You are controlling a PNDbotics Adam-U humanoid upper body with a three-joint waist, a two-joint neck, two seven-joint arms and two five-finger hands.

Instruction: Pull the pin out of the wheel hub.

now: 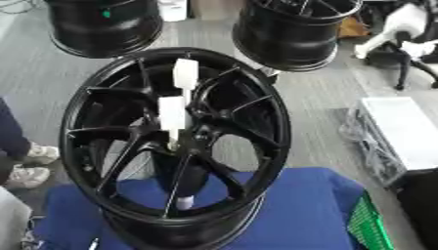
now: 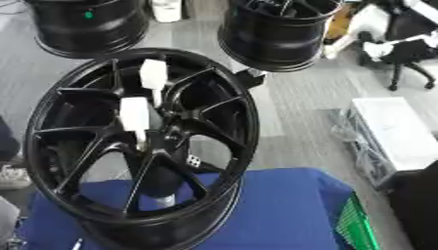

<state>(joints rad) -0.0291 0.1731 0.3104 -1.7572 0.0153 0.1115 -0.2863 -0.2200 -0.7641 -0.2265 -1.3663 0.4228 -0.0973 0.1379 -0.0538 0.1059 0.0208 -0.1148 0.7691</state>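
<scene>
The white pin [image 1: 172, 116] stands in the centre of the black wheel hub [image 1: 102, 97] on the blue table [image 1: 291, 205], probably rigid and light, best taken by its wide white handle; the right hand is visible at the upper right.

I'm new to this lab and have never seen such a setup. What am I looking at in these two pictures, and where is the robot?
Both pictures come from the two eyes of one camera in a humanoid robot's head, looking down, so they are nearly the same. In front stands a black wheel hub on a blue cloth. White pins stick out of it near its middle; the job is to pull one out. The robot's right hand shows, blurred, at the upper right in both views. Behind, on the grey floor, stand two more black wheels. At the lower right are a green basket and a white box.
</scene>
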